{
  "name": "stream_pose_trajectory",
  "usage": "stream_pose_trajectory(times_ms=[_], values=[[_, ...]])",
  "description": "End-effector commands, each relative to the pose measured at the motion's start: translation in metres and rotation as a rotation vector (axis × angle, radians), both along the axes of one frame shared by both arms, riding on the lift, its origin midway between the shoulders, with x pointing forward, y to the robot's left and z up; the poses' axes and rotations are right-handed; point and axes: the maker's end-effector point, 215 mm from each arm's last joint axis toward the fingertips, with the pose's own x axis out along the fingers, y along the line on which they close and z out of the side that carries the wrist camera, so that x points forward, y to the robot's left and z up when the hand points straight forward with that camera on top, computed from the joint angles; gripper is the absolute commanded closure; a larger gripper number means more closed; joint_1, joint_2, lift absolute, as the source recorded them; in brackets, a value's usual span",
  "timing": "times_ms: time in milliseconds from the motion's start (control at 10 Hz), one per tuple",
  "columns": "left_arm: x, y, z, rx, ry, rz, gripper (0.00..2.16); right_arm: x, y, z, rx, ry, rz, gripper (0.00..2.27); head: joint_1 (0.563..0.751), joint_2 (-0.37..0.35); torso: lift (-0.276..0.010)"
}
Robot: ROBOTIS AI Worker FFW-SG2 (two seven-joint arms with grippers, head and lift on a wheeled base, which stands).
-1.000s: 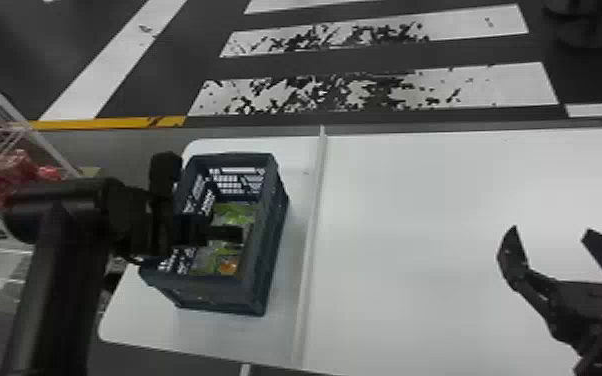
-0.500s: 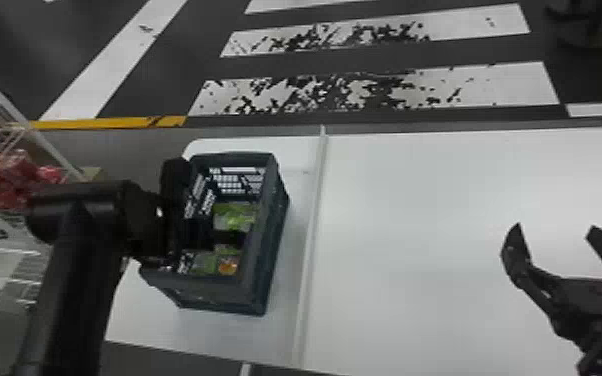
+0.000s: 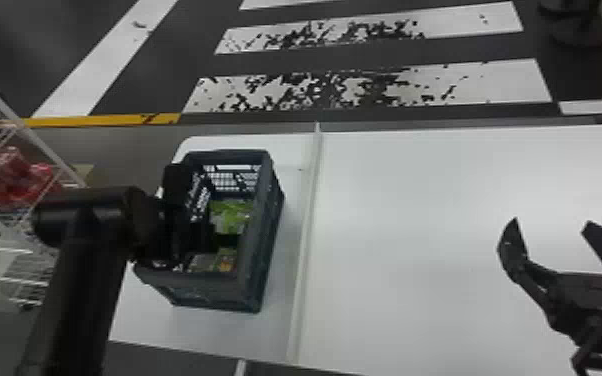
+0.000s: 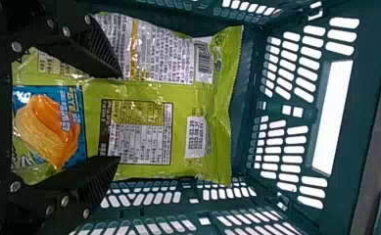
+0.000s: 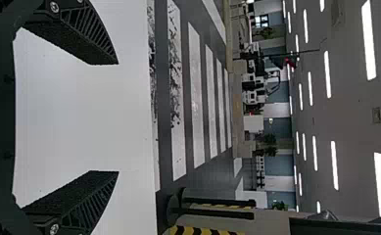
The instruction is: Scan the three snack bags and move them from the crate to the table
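My left gripper (image 3: pixel 215 240) reaches down into the dark crate (image 3: pixel 260 235), over the green snack bags (image 3: pixel 232 215). Seen from the left wrist, the open left gripper (image 4: pixel 119 117) has its two fingers apart above a green snack bag (image 4: pixel 178 98) with a chip picture and printed labels; whether the fingers touch it I cannot tell. How many bags lie there is unclear, as they overlap. The right gripper (image 3: pixel 550 225) is parked over the right side of the white table (image 3: pixel 415 240); in the right wrist view the right gripper (image 5: pixel 117 117) is open with nothing between its fingers.
A raised white strip (image 3: pixel 307 225) crosses the table just right of the crate. At the far left stands a white wire rack (image 3: pixel 40 150) with red packages. The crate's slotted walls (image 4: pixel 286 122) surround the left gripper.
The left arm has shifted slightly right and its gripper has gone lower into the crate. The right arm has barely moved, and the crate has stayed where it was.
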Motion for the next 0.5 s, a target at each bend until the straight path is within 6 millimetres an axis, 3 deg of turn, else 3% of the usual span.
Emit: stream_pose_trajectory(times_ms=[0, 100, 300, 400], values=[[-0.004, 0.0, -0.005, -0.015, 0.01, -0.001, 0.85, -0.001, 0.0, 0.0, 0.001, 0.001, 0.0, 0.08, 0.695, 0.228, -0.062], [-0.008, 0.003, -0.01, -0.015, 0.023, 0.008, 1.69, -0.004, -0.001, -0.003, 0.003, 0.007, -0.005, 0.08, 0.695, 0.227, -0.062], [-0.016, 0.003, -0.018, -0.055, 0.048, 0.021, 2.03, -0.008, -0.002, -0.001, 0.015, -0.004, -0.01, 0.08, 0.695, 0.233, -0.062], [-0.017, 0.005, -0.02, -0.055, 0.04, 0.024, 2.06, -0.008, -0.002, -0.002, 0.022, -0.001, -0.013, 0.09, 0.695, 0.234, -0.062]])
